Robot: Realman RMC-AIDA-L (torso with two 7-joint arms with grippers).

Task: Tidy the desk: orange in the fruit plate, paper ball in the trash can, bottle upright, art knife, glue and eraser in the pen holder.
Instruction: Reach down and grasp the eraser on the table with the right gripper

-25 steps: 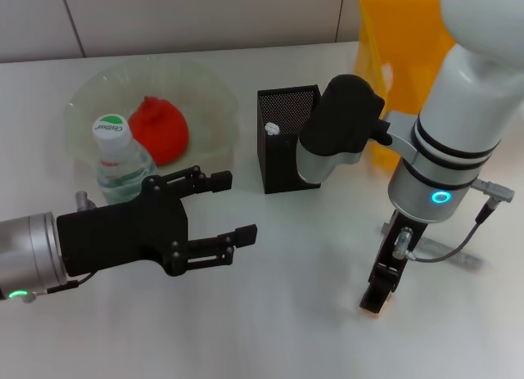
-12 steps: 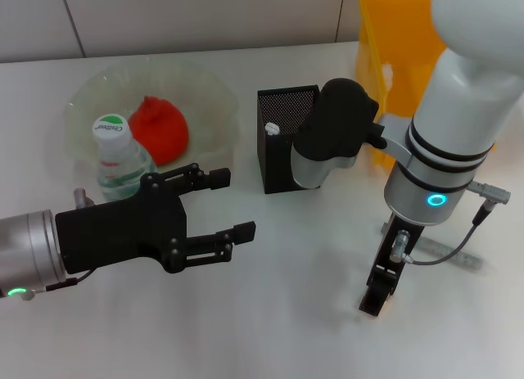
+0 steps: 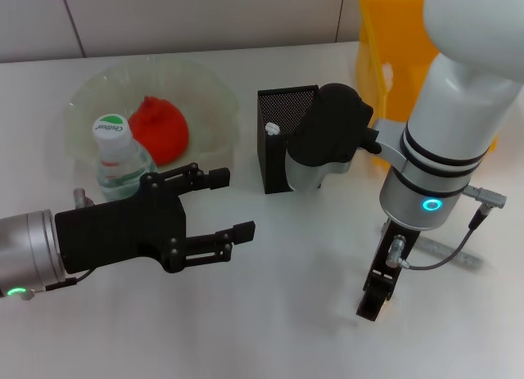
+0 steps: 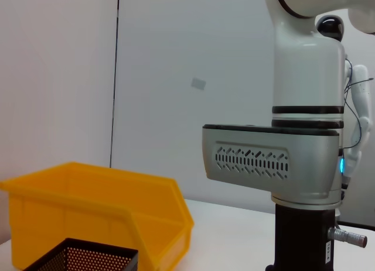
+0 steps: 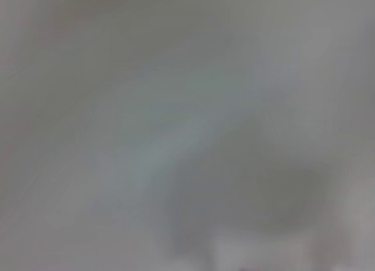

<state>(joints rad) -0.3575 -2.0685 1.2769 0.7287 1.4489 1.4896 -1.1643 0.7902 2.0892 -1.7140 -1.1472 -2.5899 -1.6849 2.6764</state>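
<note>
The orange [image 3: 158,129] lies in the pale-green fruit plate [image 3: 90,92] at the back left. The bottle [image 3: 117,157] stands upright in front of it, cap up. My left gripper [image 3: 223,204] hovers open over the desk [image 3: 278,313], just right of the bottle, holding nothing. The black mesh pen holder [image 3: 282,121] stands mid-desk with a white tip [image 3: 273,128] poking up inside. My right gripper [image 3: 371,302] points straight down at the desk's front right. A thin grey stick that looks like the glue [image 3: 446,252] lies beside it. Eraser and paper ball are out of view.
The yellow trash can [image 3: 393,43] stands at the back right, also seen as the yellow trash can [image 4: 88,212] behind the pen holder [image 4: 82,256] in the left wrist view. My right arm's body [image 3: 336,137] hangs close to the pen holder. The right wrist view shows only a grey blur.
My right arm has shifted slightly left and its gripper has crept a little toward the front edge. The left gripper has stayed in place.
</note>
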